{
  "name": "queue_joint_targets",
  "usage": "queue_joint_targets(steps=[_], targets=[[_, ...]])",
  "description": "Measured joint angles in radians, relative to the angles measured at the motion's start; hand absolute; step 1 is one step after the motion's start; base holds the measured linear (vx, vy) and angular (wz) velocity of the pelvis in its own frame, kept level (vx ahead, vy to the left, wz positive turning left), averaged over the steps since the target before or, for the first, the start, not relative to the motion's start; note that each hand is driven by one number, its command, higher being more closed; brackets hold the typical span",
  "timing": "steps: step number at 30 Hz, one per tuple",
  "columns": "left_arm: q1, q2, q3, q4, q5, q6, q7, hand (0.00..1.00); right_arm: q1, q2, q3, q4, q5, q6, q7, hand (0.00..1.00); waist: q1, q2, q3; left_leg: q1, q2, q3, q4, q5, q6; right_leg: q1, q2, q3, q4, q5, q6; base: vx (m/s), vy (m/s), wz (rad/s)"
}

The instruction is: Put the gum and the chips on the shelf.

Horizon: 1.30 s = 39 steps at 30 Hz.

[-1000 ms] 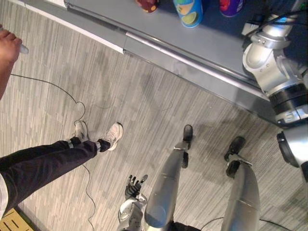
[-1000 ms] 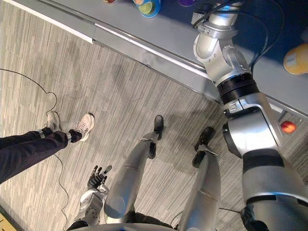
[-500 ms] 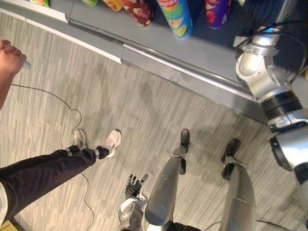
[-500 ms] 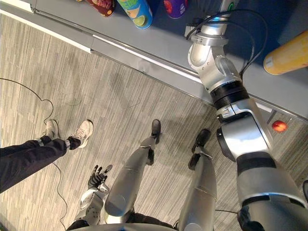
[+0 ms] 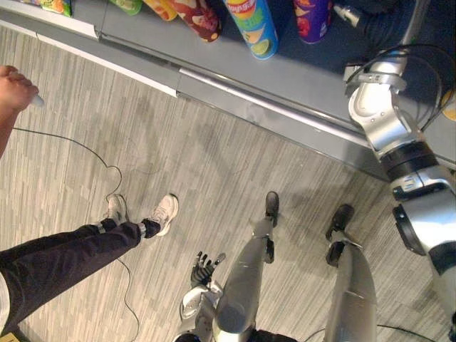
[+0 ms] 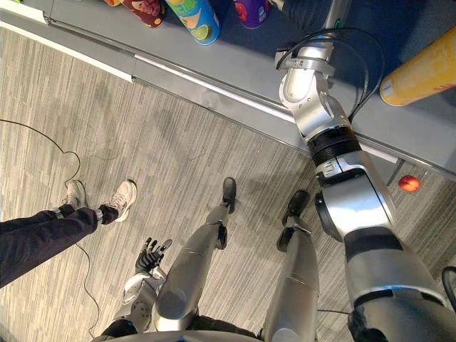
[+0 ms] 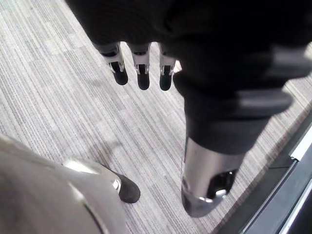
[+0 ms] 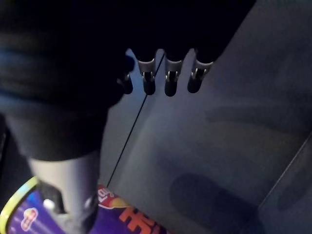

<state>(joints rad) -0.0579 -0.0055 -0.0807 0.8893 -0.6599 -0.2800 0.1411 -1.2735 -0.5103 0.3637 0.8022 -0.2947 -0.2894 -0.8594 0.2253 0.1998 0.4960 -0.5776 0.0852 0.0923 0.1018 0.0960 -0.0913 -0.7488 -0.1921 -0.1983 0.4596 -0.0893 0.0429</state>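
Note:
Several chip cans stand on the grey shelf (image 5: 299, 75): a maroon one (image 5: 199, 16), a blue and green one (image 5: 251, 27) and a purple one (image 5: 311, 17). My right arm stretches up to the shelf, and my right hand (image 5: 367, 18) is beside the purple can (image 8: 139, 219). In the right wrist view its fingers (image 8: 169, 78) are straight above the bare shelf board and hold nothing. My left hand (image 5: 206, 265) hangs low over the floor, fingers (image 7: 142, 73) relaxed and empty.
A person stands at my left: dark trouser legs (image 5: 64, 256), white shoes (image 5: 162, 214), and a hand (image 5: 14, 89) with a small white thing. A yellow can (image 6: 420, 68) stands on the shelf at the right. A small red ball (image 6: 408, 183) sits below the shelf edge.
The camera has tipped up, so more of the shelf and its cans shows. My right arm has stayed stretched to the shelf. My left hand has shifted slightly.

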Motion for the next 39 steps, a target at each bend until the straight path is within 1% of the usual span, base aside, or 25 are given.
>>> queue_joint_targets(steps=[5, 10, 12, 16, 22, 25, 30, 32, 39], targets=[[-0.020, 0.001, 0.000, 0.021, 0.004, 0.003, -0.011, 0.00, 0.002, 0.000, 0.041, 0.000, 0.000, 0.000, 0.068, 0.00, -0.001, 0.000, 0.000, 0.000, -0.001, 0.000, -0.003, 0.001, 0.000, -0.002, -0.001, 0.000, 0.000, 0.000, 0.000, 0.01, -0.042, 0.00], [-0.023, 0.001, 0.003, 0.021, 0.005, 0.007, -0.020, 0.00, 0.002, 0.001, 0.046, -0.001, 0.000, 0.002, 0.108, 0.00, -0.001, 0.000, 0.000, -0.006, -0.001, -0.008, 0.000, 0.001, 0.000, -0.002, -0.001, -0.008, -0.001, 0.000, 0.000, 0.01, -0.039, 0.03], [-0.025, 0.000, 0.007, 0.021, 0.005, 0.008, -0.022, 0.00, 0.002, 0.001, 0.046, -0.001, 0.000, 0.004, 0.110, 0.00, -0.002, 0.000, 0.000, -0.014, 0.000, -0.016, 0.005, 0.001, 0.000, -0.002, -0.001, -0.015, -0.001, 0.000, 0.000, 0.01, -0.044, 0.08], [-0.027, 0.000, 0.009, 0.021, 0.009, 0.014, -0.025, 0.00, 0.002, 0.005, 0.049, -0.002, 0.000, 0.023, 0.128, 0.00, 0.001, 0.000, 0.000, -0.015, 0.000, -0.020, 0.011, 0.001, 0.000, 0.002, -0.001, -0.018, -0.002, 0.000, 0.000, 0.00, -0.029, 0.02], [-0.028, -0.001, 0.018, 0.021, 0.009, 0.020, -0.029, 0.00, 0.002, 0.005, 0.063, -0.006, 0.001, 0.033, 0.146, 0.00, 0.002, 0.000, 0.000, -0.019, 0.005, -0.024, 0.021, 0.000, 0.000, 0.005, 0.002, -0.023, -0.002, 0.000, 0.000, -0.01, -0.043, 0.00], [-0.030, -0.002, 0.026, 0.019, 0.009, 0.020, -0.030, 0.00, 0.001, 0.004, 0.065, -0.008, 0.026, 0.042, 0.149, 0.00, 0.002, 0.000, 0.000, -0.033, 0.010, -0.036, 0.033, 0.000, -0.001, 0.004, 0.005, -0.035, -0.002, 0.001, -0.001, -0.01, -0.039, 0.06], [-0.036, -0.009, 0.031, 0.019, 0.009, 0.021, -0.030, 0.00, -0.001, -0.002, 0.066, -0.008, 0.038, 0.051, 0.149, 0.00, 0.017, 0.000, 0.000, -0.039, 0.014, -0.045, 0.040, 0.000, -0.002, 0.004, 0.007, -0.042, 0.000, 0.001, -0.001, -0.02, -0.037, 0.03], [-0.037, -0.011, 0.031, 0.018, 0.010, 0.021, -0.030, 0.00, -0.002, -0.003, 0.066, -0.008, 0.039, 0.061, 0.149, 0.00, 0.025, 0.000, 0.000, -0.041, 0.013, -0.047, 0.041, 0.000, -0.002, 0.004, 0.007, -0.045, 0.000, 0.001, -0.001, -0.02, -0.033, 0.02], [-0.037, -0.014, 0.039, 0.018, 0.014, 0.021, -0.032, 0.00, -0.034, -0.001, 0.075, -0.007, 0.064, 0.060, 0.148, 0.00, 0.026, 0.000, 0.000, -0.049, 0.013, -0.054, 0.043, 0.000, -0.002, 0.002, 0.005, -0.052, 0.008, 0.001, -0.002, 0.00, -0.025, 0.03]])
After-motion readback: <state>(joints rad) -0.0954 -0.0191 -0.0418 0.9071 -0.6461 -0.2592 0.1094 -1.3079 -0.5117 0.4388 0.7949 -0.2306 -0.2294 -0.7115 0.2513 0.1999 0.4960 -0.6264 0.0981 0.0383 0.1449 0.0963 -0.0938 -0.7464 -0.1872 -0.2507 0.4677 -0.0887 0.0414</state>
